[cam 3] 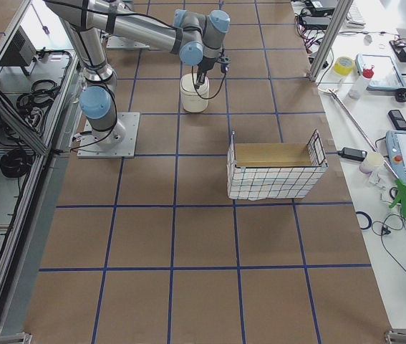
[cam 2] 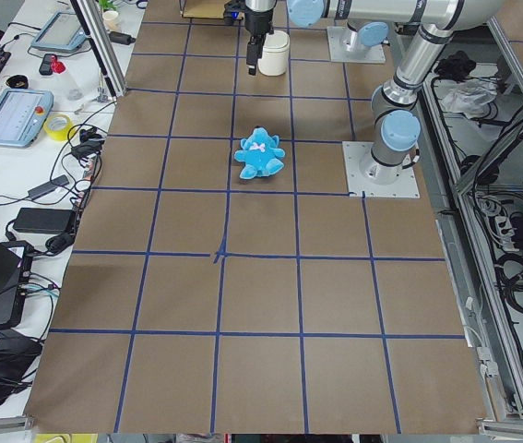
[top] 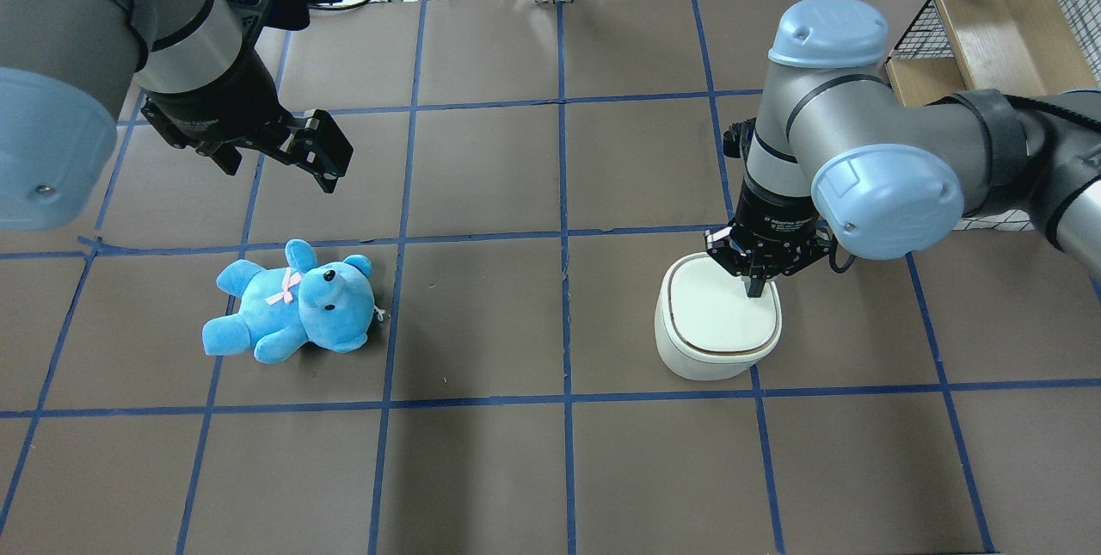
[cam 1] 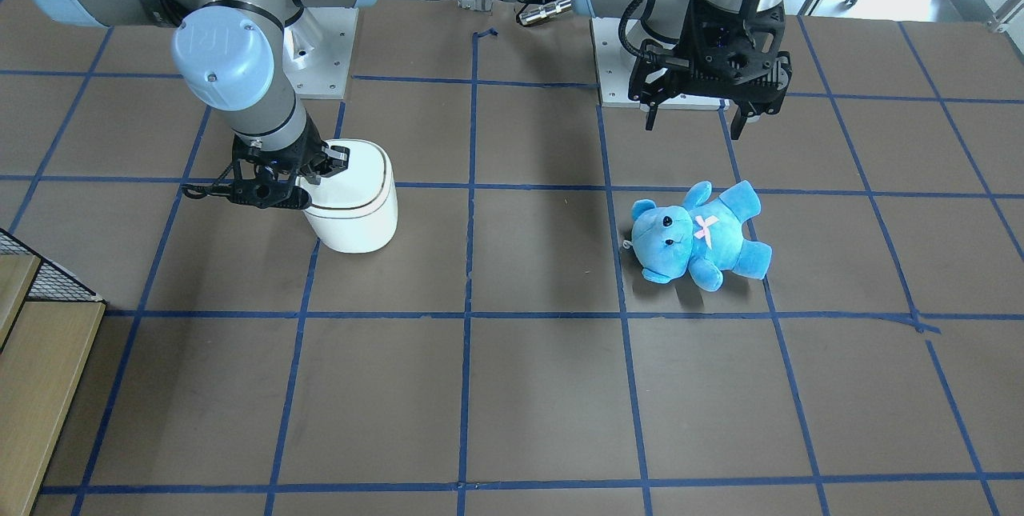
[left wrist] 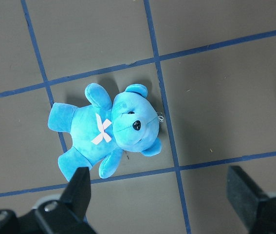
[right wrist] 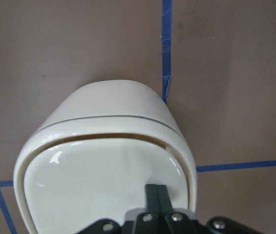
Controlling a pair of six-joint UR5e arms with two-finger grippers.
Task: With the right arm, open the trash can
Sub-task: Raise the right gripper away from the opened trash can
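Observation:
The white trash can stands on the table's right side in the overhead view; it also shows in the front view. My right gripper is shut, and its joined fingertips rest on the flat lid near its right edge. In the right wrist view a thin dark gap shows along the lid's far edge. My left gripper is open and empty, hovering above and behind the blue teddy bear. The left wrist view shows the teddy bear lying on the table ahead of the spread fingers.
A wire basket holding a wooden box stands at the table's far right corner, beyond the right arm; it also shows in the right side view. Blue tape lines grid the brown table. Cables and tools lie along the far edge.

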